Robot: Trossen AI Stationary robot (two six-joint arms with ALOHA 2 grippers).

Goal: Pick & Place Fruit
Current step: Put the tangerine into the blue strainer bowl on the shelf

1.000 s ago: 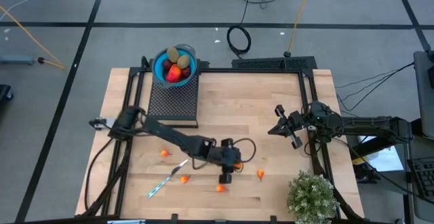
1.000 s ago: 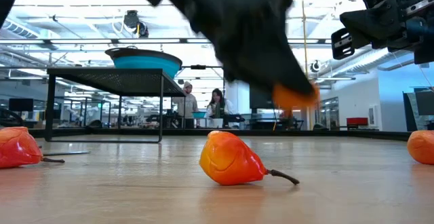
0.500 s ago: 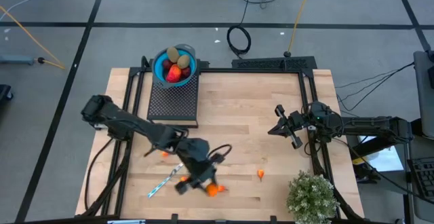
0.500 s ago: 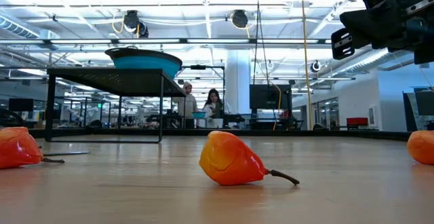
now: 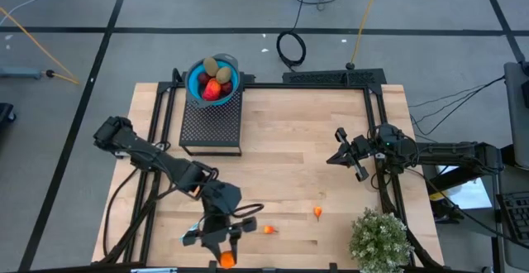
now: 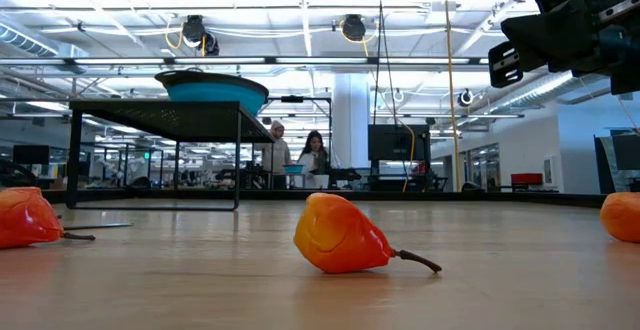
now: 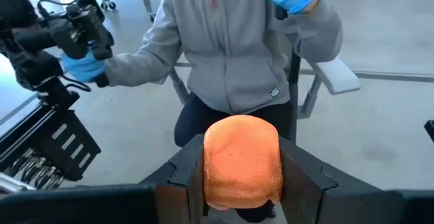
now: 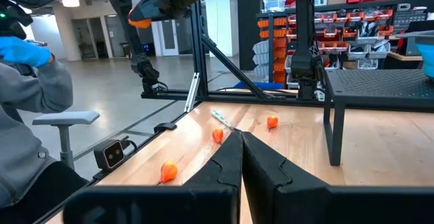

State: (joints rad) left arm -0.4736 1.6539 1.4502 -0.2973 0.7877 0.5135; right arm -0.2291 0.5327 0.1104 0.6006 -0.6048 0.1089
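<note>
One small orange toy fruit piece (image 5: 225, 261) sits clamped in the left gripper (image 5: 221, 252) at the near edge of the wooden table (image 5: 281, 141), seen from above. The blue bowl holding fruit (image 5: 213, 79) stands on the black mesh stand (image 5: 211, 124) at the far left, so the held piece lies well apart from it, and the carry must run from near to far. The right gripper (image 5: 350, 155) waits at the right side, jaws closed on nothing.

Low view: three orange toy peppers (image 6: 345, 235) (image 6: 28, 217) lie on the table, two with stems pointing right; the blue bowl (image 6: 215, 88) is raised behind them.

Left wrist view: the jaws grip the orange piece (image 7: 242, 161) on both flanks; a person in a grey hoodie (image 7: 230, 47) sits beyond.

Right wrist view: closed fingers (image 8: 241, 159) face three loose orange pieces (image 8: 217, 135) on the table.
</note>
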